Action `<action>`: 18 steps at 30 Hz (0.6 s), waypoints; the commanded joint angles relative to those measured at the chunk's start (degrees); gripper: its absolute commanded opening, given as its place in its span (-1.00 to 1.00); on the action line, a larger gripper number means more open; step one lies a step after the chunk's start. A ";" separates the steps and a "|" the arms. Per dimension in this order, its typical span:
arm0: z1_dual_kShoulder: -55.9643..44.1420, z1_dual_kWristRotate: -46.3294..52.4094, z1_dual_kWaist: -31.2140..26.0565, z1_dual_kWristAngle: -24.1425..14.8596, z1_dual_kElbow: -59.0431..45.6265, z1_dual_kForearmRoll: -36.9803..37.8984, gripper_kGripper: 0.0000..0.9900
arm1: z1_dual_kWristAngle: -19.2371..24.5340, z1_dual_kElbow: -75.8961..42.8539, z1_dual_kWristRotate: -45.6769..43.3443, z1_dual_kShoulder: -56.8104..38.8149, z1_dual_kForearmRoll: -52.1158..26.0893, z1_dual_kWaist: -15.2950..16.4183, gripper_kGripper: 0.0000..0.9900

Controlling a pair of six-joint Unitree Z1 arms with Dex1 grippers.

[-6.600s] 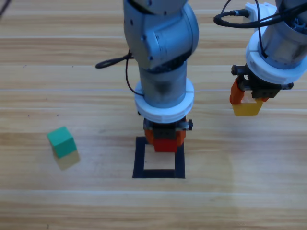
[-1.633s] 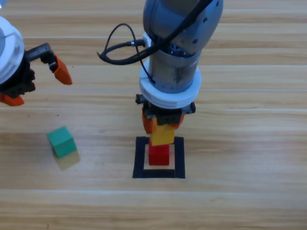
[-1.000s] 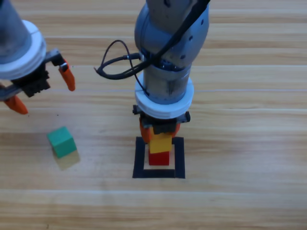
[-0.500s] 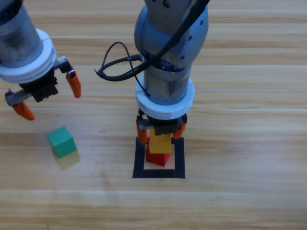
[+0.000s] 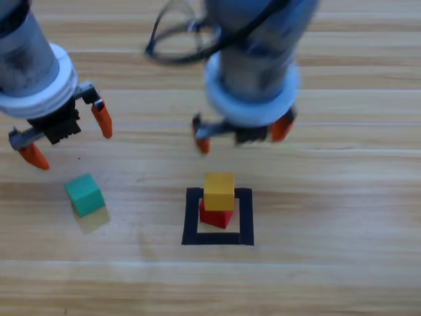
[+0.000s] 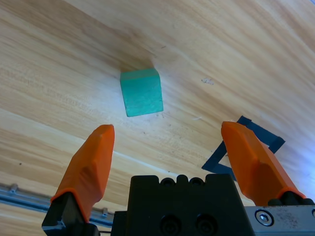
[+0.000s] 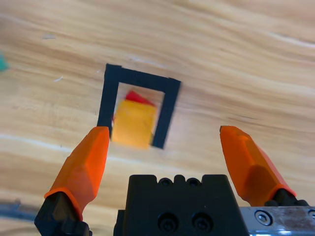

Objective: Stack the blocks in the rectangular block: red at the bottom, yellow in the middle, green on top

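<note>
The right gripper [image 5: 242,135] was held above the bench [image 5: 342,217], just beyond the far edge of the black tape square [image 5: 218,240], with its grey arm coming down from the far side. Its fingers [image 5: 283,126] were spread wide and nothing was held between them. Inside the tape square, the yellow cube [image 5: 219,191] was seen resting on the red cube [image 5: 217,218]; the red one was turned at an angle beneath it, a corner showing on the near side. In the right wrist view, both were seen framed by the square [image 7: 110,98], with the yellow cube [image 7: 132,124] covering most of the red cube [image 7: 136,97].

The left gripper [image 5: 66,137] was held to the left, tilted, just beyond the green cube [image 5: 85,195]. Its fingers [image 5: 101,121] were wide apart and empty. The green cube [image 6: 141,91] lay on bare wood, well apart from the square, and was seen ahead of the open fingers [image 6: 91,164] in the left wrist view.
</note>
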State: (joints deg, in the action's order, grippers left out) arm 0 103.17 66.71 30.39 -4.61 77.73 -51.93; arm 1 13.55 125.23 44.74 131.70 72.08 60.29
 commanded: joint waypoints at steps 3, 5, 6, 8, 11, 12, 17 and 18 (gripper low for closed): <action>2.30 1.05 -2.88 3.29 -8.92 8.69 0.89 | 0.60 -46.57 -8.18 -45.39 -31.12 3.96 1.00; 3.18 1.31 -3.06 3.65 -9.97 9.92 0.89 | -4.32 -63.45 -12.39 -57.26 -45.53 0.62 1.00; 3.80 1.31 -3.14 3.73 -10.23 10.18 0.89 | -5.55 -69.34 -13.54 -62.00 -48.87 -0.87 1.00; 5.64 1.31 -3.14 3.82 -10.67 11.33 0.89 | -6.43 -77.51 -16.26 -69.74 -49.14 -3.25 1.00; 7.66 1.05 -3.14 3.82 -11.55 13.43 0.89 | -6.96 -82.17 -16.88 -72.37 -48.87 -4.56 1.00; 8.54 0.96 -3.14 3.91 -11.64 13.87 0.89 | -7.75 -83.49 -17.05 -72.46 -49.49 -5.00 1.00; 12.32 -0.01 -3.14 4.17 -11.20 15.54 0.89 | -9.51 -85.51 -18.63 -68.95 -51.77 -5.62 1.00; 12.85 -0.27 -3.14 4.17 -11.20 15.81 0.89 | -9.51 -85.24 -18.90 -67.98 -51.77 -5.62 1.00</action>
State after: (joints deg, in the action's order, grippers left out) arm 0 111.86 67.43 28.26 -0.96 67.15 -37.20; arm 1 5.48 41.26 26.89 60.64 21.68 56.94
